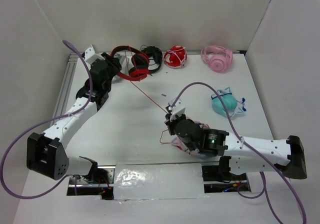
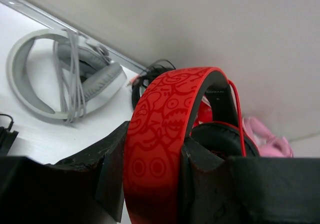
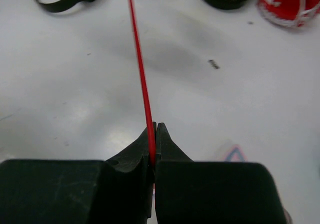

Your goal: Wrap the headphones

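Item: red headphones [image 1: 134,66], upper left of the top view, headband [image 2: 170,99] clamped in left gripper [image 2: 152,156]. Its red cable [image 3: 140,69], taut, pinched in right gripper [image 3: 153,146]. We judge harder pulling may slip or strain it.

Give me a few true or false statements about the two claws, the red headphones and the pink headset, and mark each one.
1. The left claw is clamped on the red headphones. True.
2. The right claw is open above the table. False: it is shut on the thin red cable.
3. The cable runs in a straight line from the red headphones to the right claw. True.
4. The pink headphones lie beside the left arm's base. False: they sit at the far edge, on the right.
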{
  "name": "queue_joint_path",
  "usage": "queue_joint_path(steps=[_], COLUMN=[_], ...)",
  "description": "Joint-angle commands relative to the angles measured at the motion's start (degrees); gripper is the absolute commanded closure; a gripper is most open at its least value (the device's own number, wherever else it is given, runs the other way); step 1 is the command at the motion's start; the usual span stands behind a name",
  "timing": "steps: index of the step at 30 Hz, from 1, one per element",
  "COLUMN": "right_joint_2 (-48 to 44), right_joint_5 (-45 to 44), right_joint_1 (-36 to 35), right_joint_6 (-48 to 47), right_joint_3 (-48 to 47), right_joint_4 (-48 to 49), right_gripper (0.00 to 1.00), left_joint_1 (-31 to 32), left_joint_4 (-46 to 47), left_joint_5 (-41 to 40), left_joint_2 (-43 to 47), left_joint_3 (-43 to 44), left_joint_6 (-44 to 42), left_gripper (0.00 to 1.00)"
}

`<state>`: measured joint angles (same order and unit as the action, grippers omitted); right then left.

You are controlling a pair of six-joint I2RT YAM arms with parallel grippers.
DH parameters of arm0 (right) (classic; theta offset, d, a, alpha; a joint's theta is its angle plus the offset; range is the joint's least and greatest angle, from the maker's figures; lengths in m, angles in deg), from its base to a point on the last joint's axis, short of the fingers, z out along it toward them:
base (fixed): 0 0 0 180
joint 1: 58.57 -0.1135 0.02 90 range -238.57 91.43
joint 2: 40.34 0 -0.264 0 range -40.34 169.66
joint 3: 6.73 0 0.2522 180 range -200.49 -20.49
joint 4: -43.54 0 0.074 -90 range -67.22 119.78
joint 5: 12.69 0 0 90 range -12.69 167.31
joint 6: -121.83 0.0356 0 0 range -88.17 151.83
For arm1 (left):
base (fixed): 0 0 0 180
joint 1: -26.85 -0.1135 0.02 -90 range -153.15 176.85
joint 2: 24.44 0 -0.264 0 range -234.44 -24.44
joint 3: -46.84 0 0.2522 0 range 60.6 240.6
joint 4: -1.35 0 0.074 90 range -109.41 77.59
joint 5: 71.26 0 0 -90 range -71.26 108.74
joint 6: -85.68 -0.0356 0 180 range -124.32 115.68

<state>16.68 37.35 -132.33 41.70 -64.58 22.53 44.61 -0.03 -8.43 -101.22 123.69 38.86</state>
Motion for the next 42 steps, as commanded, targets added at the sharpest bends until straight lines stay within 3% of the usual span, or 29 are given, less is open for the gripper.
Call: queue_joint_path(steps=[1, 3, 4, 7, 15, 18, 22, 32, 35, 36, 38, 42], right_joint_2=[-0.3, -0.1, -0.3, -0.8, 1.3, 4.4, 9.0, 17.9, 17.3, 16.6, 13.8, 10.3], right_joint_5=[-16.8, -19.1, -20.5, -16.9, 7.7, 10.2, 19.1, 29.8, 37.9, 36.8, 47.7, 53.6], right_joint_1=[-1.3, -1.0, -0.3, 1.7, 13.4, 17.7, 23.6, 33.8, 36.1, 36.7, 37.5, 38.2], right_joint_6=[-4.6, -7.0, -12.6, -16.7, -28.5, -31.0, -31.2, -25.2, -22.6, -21.8, -20.6, -19.2], right_joint_3=[-5.1, -5.9, -6.7, -8.3, -11.2, -12.9, -15.8, -18.0, -14.2, -11.6, -8.7, -6.4], right_joint_4=[-5.2, -3.7, -0.5, 3.4, 13.7, 17.3, 19.9, 23.7, 26.7, 29.1, 32.5, 35.4], right_gripper=[1.00, 1.00, 1.00, 1.00, 1.00, 1.00, 0.99, 0.95, 0.88, 0.83, 0.78, 0.73], left_joint_1=[-1.9, -1.9, -1.9, -1.7, 0.0, 1.2, 2.4, 3.3, 3.4, 3.4, 3.4, 3.4], left_joint_4=[14.0, 14.0, 13.4, 12.1, 15.6, 15.2, 12.1, 8.4, 8.1, 9.3, 10.0, 7.4], left_joint_5=[6.2, 9.1, 11.1, 13.9, 36.2, 41.6, 47.4, 59.2, 66.6, 73.0, 78.8, 82.6], left_joint_2=[3.6, 4.6, 5.4, 6.1, 12.6, 16.3, 20.7, 32.5, 34.7, 35.3, 35.4, 34.9], left_joint_3=[-3.5, -5.0, -6.2, -8.2, -18.1, -21.2, -24.1, -28.1, -27.5, -27.6, -27.4, -24.5], left_joint_6=[-8.9, -10.5, -12.0, -13.3, -20.1, -22.7, -24.0, -26.6, -26.8, -27.1, -27.2, -25.1], left_gripper=[1.00, 1.00, 1.00, 1.00, 1.00, 1.00, 1.00, 1.00, 1.00, 1.00, 1.00, 1.00])
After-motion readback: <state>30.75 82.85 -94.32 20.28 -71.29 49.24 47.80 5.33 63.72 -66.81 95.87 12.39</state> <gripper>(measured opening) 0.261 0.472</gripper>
